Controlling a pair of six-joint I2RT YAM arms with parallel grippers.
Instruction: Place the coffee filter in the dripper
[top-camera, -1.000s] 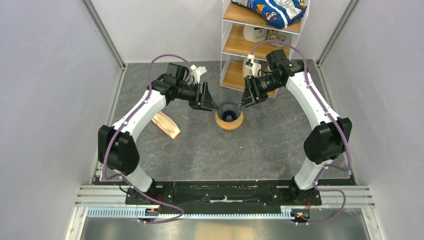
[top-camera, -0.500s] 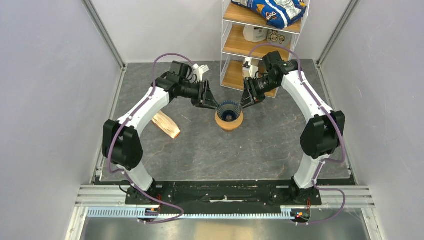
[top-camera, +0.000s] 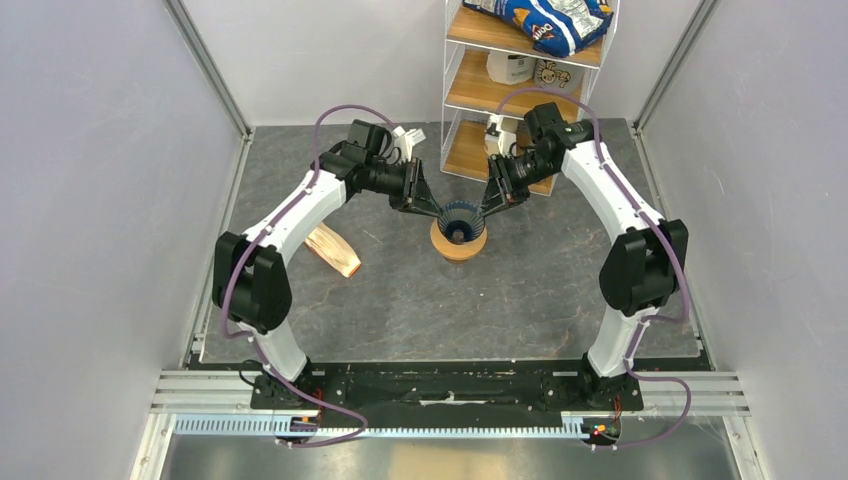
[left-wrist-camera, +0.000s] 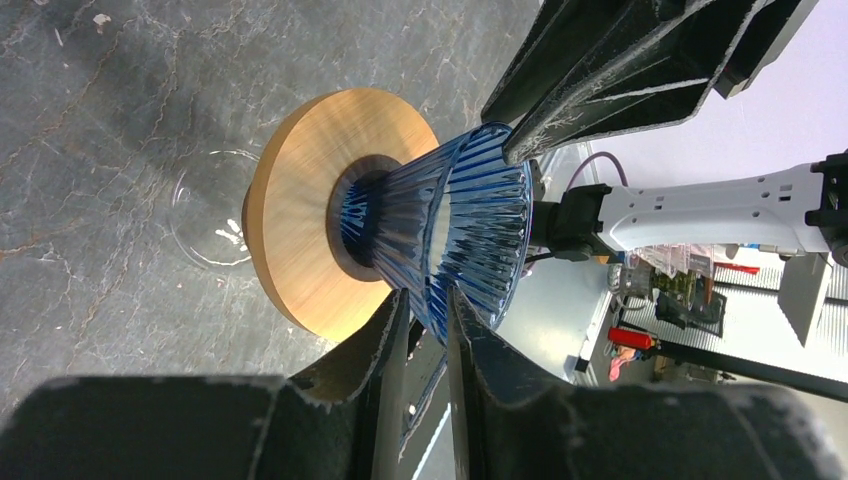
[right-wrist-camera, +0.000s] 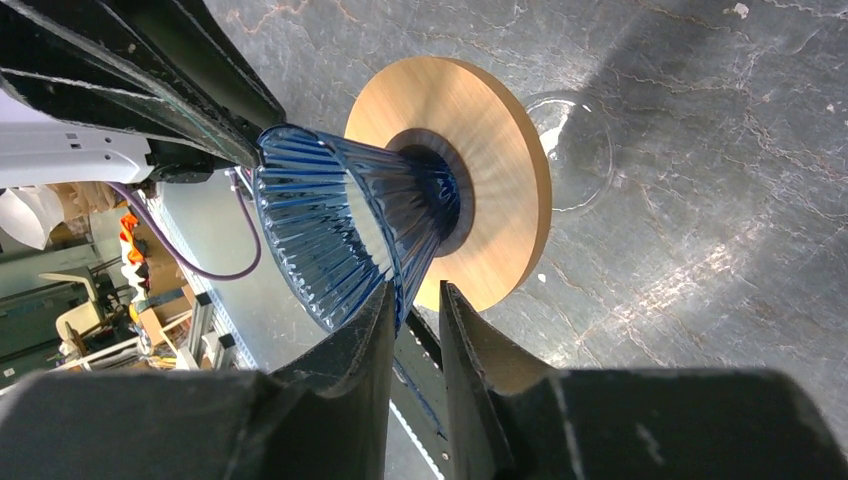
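Note:
The dripper, a dark blue ribbed cone, stands mouth up in an orange-brown wooden ring. My left gripper straddles its left rim. In the left wrist view the dripper has its rim between my left gripper's narrow jaws. My right gripper straddles the opposite rim. In the right wrist view one finger of my right gripper lies against the dripper's wall, and a thin slot shows beside the other. The coffee filter lies on the table left of the dripper.
A clear glass cup sits under the ring. The cream-and-tan coffee filter lies on the table left of the dripper. A wooden shelf unit with packets stands just behind the dripper, close to my right arm.
Both grippers have narrowed around the dripper's rim from wider jaws, and both wrists have shifted slightly inward. The dripper and ring have stayed in place.

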